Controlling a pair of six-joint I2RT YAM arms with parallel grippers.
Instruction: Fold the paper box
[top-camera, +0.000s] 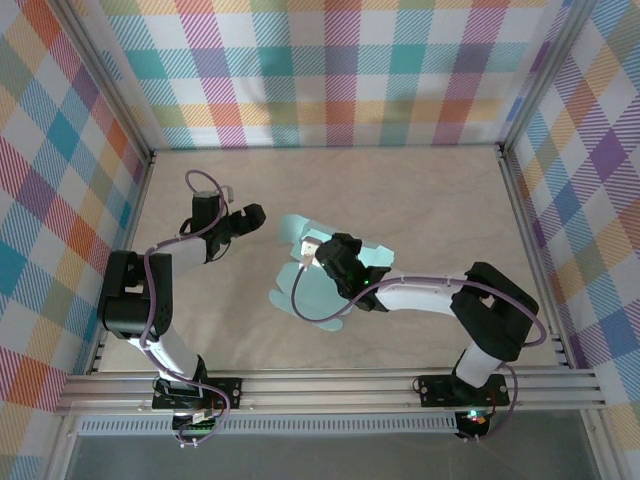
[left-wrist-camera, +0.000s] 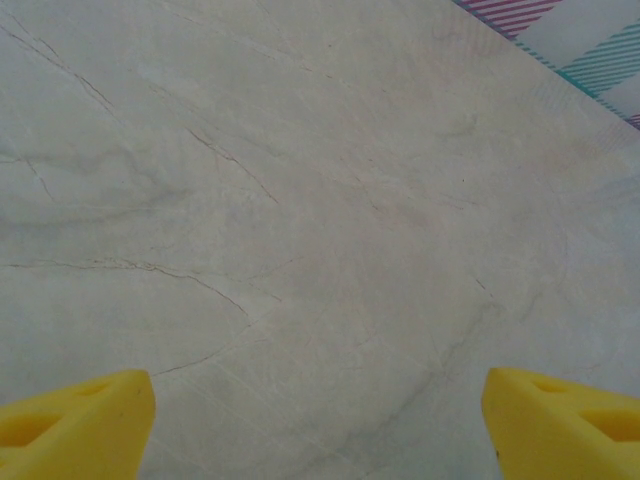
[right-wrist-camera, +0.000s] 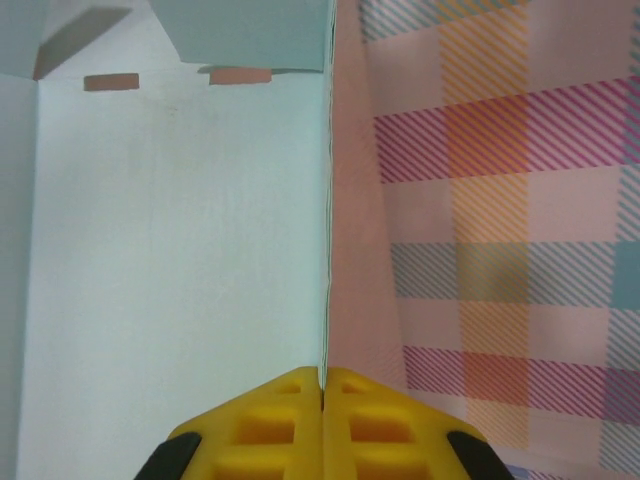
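Paper box (top-camera: 315, 295): pale blue card blank, part-folded, on the worktop (top-camera: 430, 200) a little right of centre, under the right arm's wrist.
Box detail: in the right wrist view one panel (right-wrist-camera: 180, 250) lies flat, with two small slots near its far end and flaps beyond them; to its right another panel stands edge-on to the camera.
Right gripper (top-camera: 316, 248): closed, yellow fingertips (right-wrist-camera: 323, 385) pressed together on the thin edge of that panel.
Left gripper (top-camera: 247, 214): wide open and holding nothing, over the left half of the worktop, apart from the box.
Left wrist view: the two yellow fingertips (left-wrist-camera: 318, 420) sit at the bottom corners, with bare marbled worktop (left-wrist-camera: 300, 200) between them.
Surround: checked walls (top-camera: 330, 60) on the left, far and right sides.
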